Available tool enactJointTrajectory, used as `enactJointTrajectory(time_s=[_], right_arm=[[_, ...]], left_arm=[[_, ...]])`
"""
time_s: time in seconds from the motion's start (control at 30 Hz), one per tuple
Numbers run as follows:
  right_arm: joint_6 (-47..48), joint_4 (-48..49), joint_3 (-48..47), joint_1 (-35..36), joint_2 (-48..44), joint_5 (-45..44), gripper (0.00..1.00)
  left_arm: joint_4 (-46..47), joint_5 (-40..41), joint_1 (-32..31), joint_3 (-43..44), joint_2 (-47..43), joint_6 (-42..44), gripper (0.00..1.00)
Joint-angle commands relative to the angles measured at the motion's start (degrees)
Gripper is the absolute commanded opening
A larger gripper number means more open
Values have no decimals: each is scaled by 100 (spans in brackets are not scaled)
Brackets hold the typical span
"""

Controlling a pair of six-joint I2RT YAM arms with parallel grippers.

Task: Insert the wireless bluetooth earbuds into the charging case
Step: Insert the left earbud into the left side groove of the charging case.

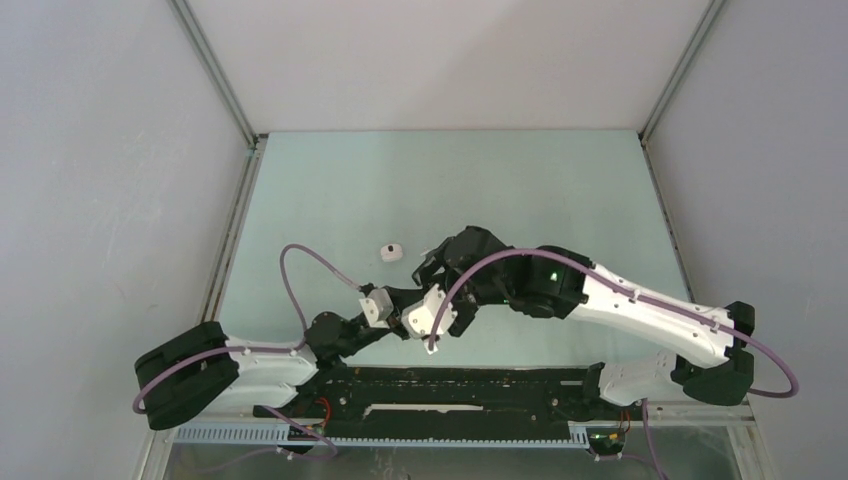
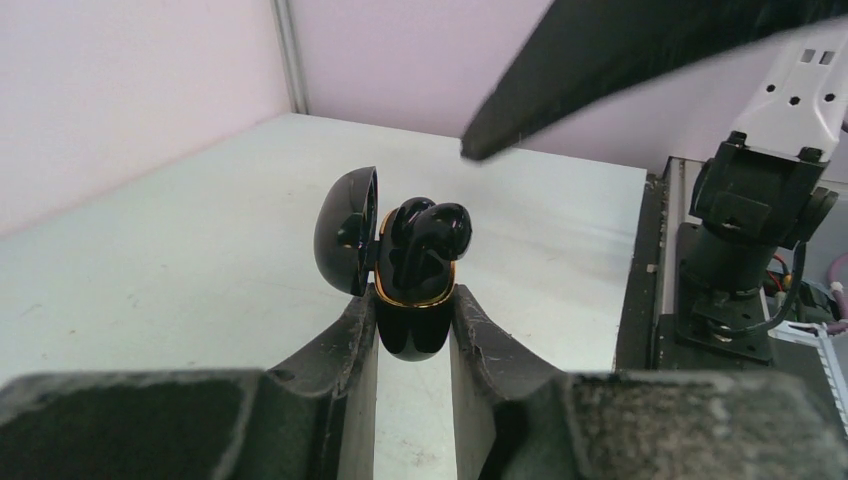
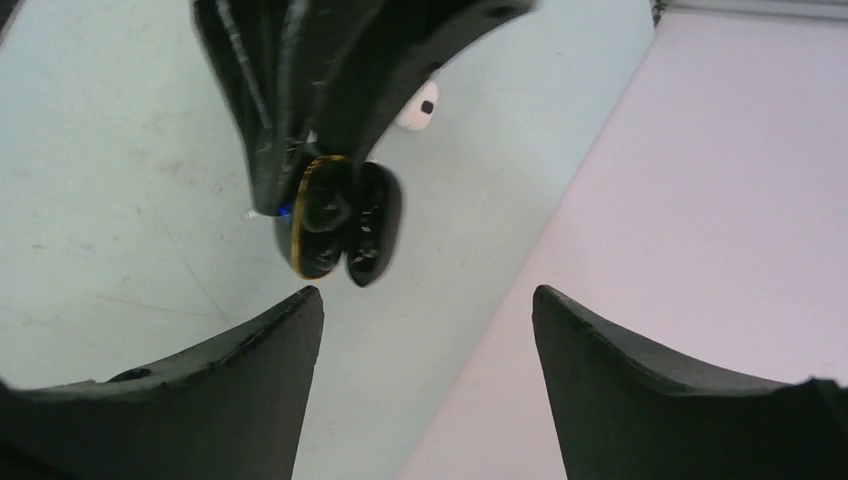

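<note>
While the left hand (image 2: 413,322) is clenched on the charging case (image 2: 418,290), rough black fingers either side of its lower body, the case sits mid-frame in the left wrist view. It's glossy black, pebble-rounded, w/ a thin gold rim and a domed lid (image 2: 345,245) hinged open to the left. Black earbuds (image 2: 432,232), shiny & bulbous, sit in the case, tops above the rim. Right hand (image 3: 425,300) is released: curved matte fingers wide apart, nothing btwn them, at bottom of right wrist view. Small white rounded item (image 1: 390,251) lies on the pale green surface (image 1: 520,190), left of center in top view.
</note>
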State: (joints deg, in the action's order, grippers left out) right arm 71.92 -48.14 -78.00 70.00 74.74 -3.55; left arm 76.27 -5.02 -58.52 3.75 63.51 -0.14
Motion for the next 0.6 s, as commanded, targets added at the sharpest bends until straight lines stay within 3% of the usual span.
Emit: enactJointTrajectory(time_s=[0.0,0.17,0.33,0.57], right_arm=[[-834,-720,-994,-108,179,530,80],[-1691,-1650,-1903,-490,389,1412,85],[-2705,-2062,-2019,-1701,423,3226,84],[-3080,-2173,-2236,-3464,262,5006,51]], left_arm=[[614,-421,133,100,193,-335,0],[724,-668,174,147,339,-416,0],[705,-885,174,203,438,-445,0],[733,-1037,183,322,746,-462,0]])
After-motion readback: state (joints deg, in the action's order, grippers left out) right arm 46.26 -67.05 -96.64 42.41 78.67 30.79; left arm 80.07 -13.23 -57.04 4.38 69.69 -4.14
